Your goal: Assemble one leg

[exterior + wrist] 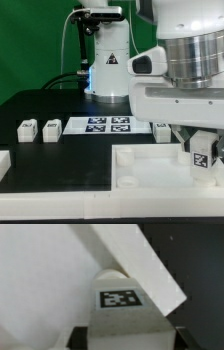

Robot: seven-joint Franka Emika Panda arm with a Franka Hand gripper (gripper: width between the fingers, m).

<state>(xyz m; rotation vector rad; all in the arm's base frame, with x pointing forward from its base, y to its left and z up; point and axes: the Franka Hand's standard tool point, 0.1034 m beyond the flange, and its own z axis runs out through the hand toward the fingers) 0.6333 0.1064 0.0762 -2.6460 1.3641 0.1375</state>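
Note:
My gripper [203, 162] is shut on a leg [203, 150], a small white block with a black-and-white tag. It holds the leg over the right corner of the large white tray-like part [140, 185]. In the wrist view the leg [120, 300] sits between the two dark fingers [82, 338], and its far end lies against the tray part's raised rim [135, 258] at a corner. Whether it sits in a socket is hidden. Two more legs [27, 128] [50, 128] stand at the exterior view's left. Another leg [160, 128] stands behind the gripper.
The marker board [108, 125] lies in the middle of the black table. A white robot base [108, 65] with a tag stands behind it. A white part [4, 163] shows at the left edge.

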